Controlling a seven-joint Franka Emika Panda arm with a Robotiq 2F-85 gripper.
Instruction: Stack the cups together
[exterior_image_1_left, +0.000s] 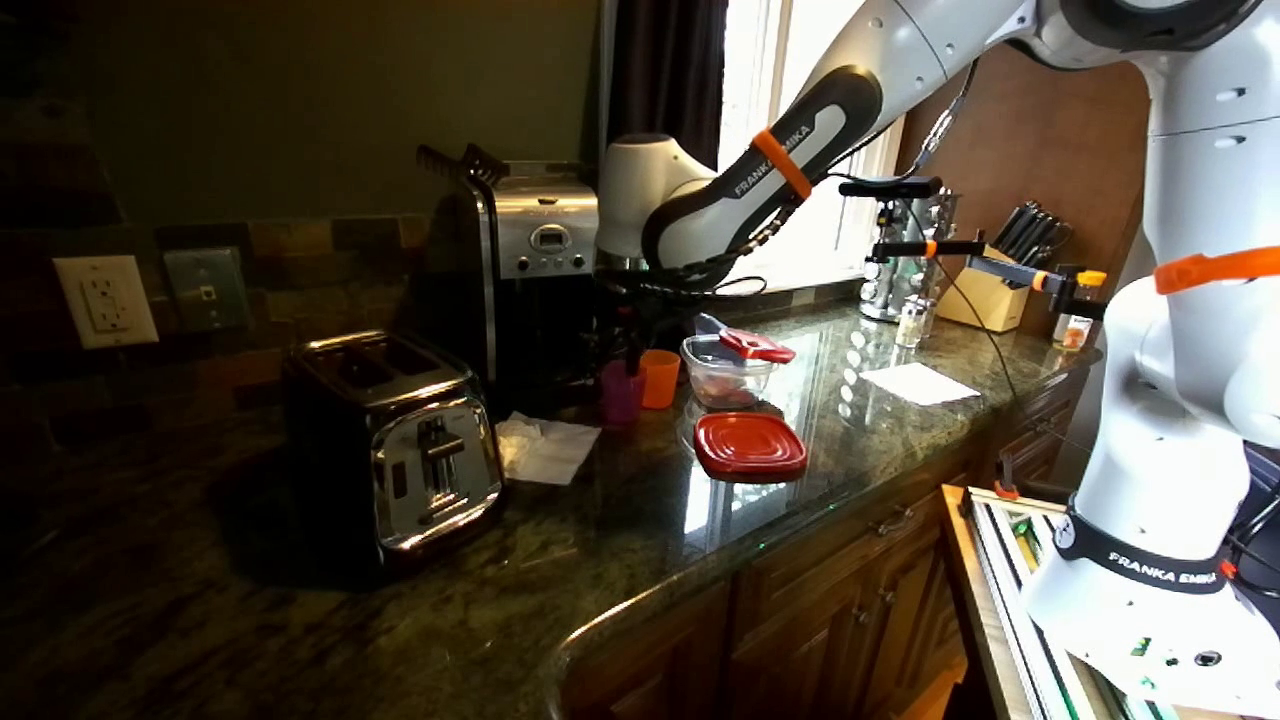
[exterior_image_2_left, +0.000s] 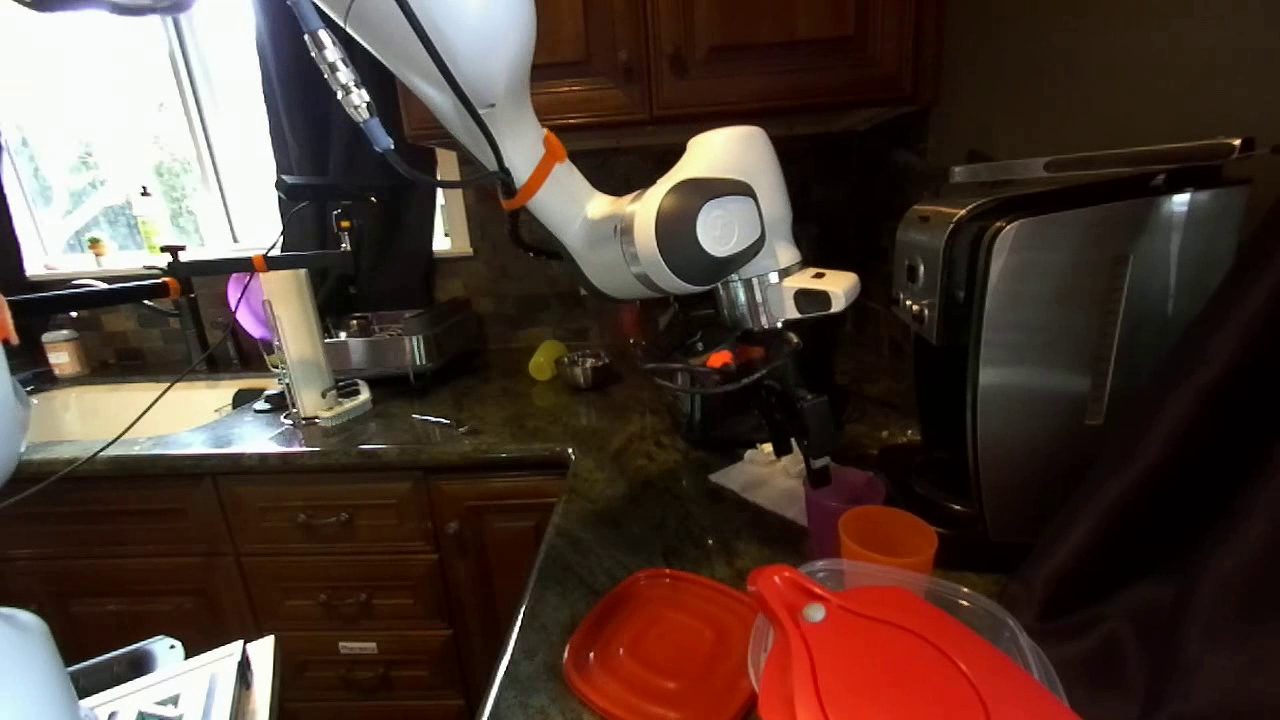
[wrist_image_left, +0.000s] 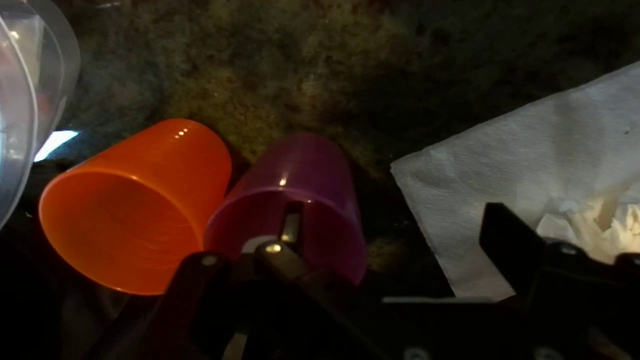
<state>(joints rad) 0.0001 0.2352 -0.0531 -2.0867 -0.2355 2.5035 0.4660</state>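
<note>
Dim light falls on a dark, glossy counter (exterior_image_2_left: 650, 500), where the purple cup (wrist_image_left: 322, 185) stands upright. Just beside it is the orange cup (wrist_image_left: 145, 200), also upright, so near I cannot tell whether they touch. From the purple cup: a tub (exterior_image_1_left: 725, 378) farther on the same side, a napkin (wrist_image_left: 475, 190) on the opposite side, and, in an exterior view, the coffee maker (exterior_image_1_left: 545, 215) behind. The gripper (wrist_image_left: 393, 215) is spread wide and holds nothing: one finger (wrist_image_left: 293, 215) shows at the purple cup's mouth, the other out on the napkin side; how deep the first reaches is unclear. I take it for a rim pinch. Lower straight, napkin-side wall between the fingers, without knocking the orange cup, then close lightly, since the thin-looking wall may flex. Lift until the base clears the orange cup's rim, centre over it, and come down level before letting go.
</note>
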